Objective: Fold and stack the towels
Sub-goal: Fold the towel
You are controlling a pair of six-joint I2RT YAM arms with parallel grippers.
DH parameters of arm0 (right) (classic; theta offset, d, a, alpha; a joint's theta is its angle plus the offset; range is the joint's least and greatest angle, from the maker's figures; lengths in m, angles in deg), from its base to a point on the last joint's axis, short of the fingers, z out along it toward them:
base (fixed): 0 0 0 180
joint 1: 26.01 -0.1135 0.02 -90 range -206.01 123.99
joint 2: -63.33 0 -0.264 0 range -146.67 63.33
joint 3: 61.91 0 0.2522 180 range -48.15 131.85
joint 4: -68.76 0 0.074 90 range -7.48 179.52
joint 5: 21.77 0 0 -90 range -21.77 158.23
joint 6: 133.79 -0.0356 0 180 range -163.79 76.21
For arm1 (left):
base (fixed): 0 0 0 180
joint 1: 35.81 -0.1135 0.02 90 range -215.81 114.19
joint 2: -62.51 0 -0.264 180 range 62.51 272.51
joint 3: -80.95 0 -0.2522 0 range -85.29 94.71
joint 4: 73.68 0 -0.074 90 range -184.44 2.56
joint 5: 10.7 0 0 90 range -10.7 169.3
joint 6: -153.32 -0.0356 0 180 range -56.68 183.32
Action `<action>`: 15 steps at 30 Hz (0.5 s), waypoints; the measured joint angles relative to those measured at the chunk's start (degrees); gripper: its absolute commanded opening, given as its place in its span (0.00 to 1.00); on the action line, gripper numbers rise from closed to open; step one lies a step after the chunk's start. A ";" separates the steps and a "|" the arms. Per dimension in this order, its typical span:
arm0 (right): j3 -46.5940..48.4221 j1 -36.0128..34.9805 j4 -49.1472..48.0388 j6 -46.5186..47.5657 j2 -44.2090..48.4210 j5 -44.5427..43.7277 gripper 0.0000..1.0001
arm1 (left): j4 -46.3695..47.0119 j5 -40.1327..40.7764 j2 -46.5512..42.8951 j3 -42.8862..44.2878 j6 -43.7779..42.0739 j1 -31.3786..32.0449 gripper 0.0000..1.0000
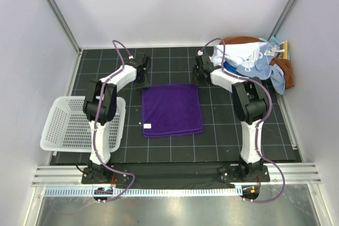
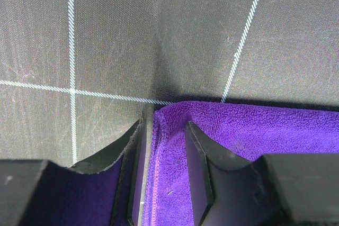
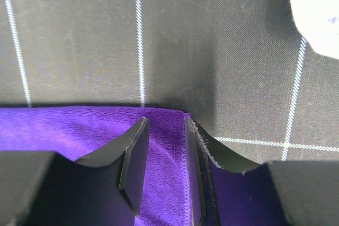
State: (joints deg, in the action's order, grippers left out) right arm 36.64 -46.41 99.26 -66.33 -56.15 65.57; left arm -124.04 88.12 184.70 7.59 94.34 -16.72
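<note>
A dark purple towel (image 1: 172,110) lies flat on the black grid mat (image 1: 254,125). My left gripper (image 1: 142,80) is down at its far left corner. In the left wrist view the gripper (image 2: 164,130) is open, with the towel's bunched corner (image 2: 172,146) between the fingers, one finger on the mat beside the edge. My right gripper (image 1: 200,78) is at the far right corner. In the right wrist view it (image 3: 166,125) is open astride the towel's corner (image 3: 164,146). A white towel (image 1: 238,54), a light blue one (image 1: 262,70) and a rust-brown one (image 1: 241,39) lie heaped at the back right.
A white slotted plastic basket (image 1: 69,125) stands at the left, overhanging the mat's edge. The heap of towels sits close behind the right arm; its white edge shows in the right wrist view (image 3: 318,9). White walls enclose the table on three sides.
</note>
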 measured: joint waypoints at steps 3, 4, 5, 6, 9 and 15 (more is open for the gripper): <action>0.00 0.00 0.24 0.15 -0.52 -0.26 0.40 | 0.02 0.00 0.00 0.00 0.00 0.00 0.37; 0.00 0.00 0.24 0.20 -0.52 -0.33 0.40 | 0.00 0.00 0.02 0.00 0.00 0.00 0.37; 0.02 0.00 0.26 0.22 -0.52 -0.48 0.38 | 0.00 0.02 0.02 0.00 0.00 0.00 0.37; 0.04 -0.02 0.31 0.28 -0.55 -0.70 0.38 | 0.02 0.02 0.02 0.00 0.00 0.00 0.37; 0.07 -0.17 0.55 0.46 -0.57 -1.46 0.36 | 0.13 0.15 0.02 0.00 0.02 0.00 0.36; 0.22 -0.44 1.29 1.14 -0.68 -3.21 0.36 | 0.92 0.50 0.02 -0.04 0.00 0.00 0.36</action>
State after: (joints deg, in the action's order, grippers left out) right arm 36.86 -46.85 100.55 -65.20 -56.83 62.36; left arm -123.12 88.62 184.73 7.55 94.34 -16.72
